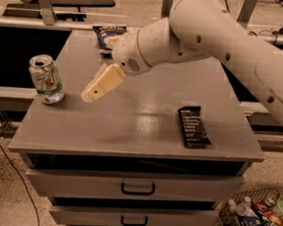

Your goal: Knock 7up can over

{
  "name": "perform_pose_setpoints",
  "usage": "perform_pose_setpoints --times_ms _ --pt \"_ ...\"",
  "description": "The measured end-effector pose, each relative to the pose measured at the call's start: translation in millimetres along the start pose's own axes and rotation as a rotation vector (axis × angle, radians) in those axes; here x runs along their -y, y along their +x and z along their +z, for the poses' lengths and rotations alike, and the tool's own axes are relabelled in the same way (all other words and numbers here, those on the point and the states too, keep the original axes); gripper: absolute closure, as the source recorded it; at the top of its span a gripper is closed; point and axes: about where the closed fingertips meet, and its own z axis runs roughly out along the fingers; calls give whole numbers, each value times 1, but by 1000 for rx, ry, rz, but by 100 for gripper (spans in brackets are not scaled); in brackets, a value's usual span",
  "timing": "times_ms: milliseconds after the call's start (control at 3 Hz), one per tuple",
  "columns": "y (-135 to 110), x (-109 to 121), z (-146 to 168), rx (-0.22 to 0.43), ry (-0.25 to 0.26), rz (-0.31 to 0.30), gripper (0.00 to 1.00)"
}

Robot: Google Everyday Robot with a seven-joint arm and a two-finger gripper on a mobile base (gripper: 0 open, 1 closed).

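The 7up can (46, 79) stands upright near the left edge of the grey cabinet top (141, 120). It has a whitish body with green and red markings and a silver top. My gripper (95, 92) hangs well above the surface, a short way to the right of the can, not touching it. It points down and to the left, with the big white arm (212, 37) reaching in from the upper right.
A dark blue snack bag (107, 35) lies at the back of the top, partly behind the arm. A flat black bar wrapper (193, 126) lies at the right front. Drawers sit below; a basket of items (255, 221) stands on the floor at right.
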Motion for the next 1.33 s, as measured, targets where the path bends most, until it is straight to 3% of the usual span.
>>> perform_pose_setpoints --times_ms 333,667,1333 --pt "-17 12 43 128 -11 11 0" --pt "-27 15 72 210 -44 42 0" --pt "-36 4 123 318 -106 93 0"
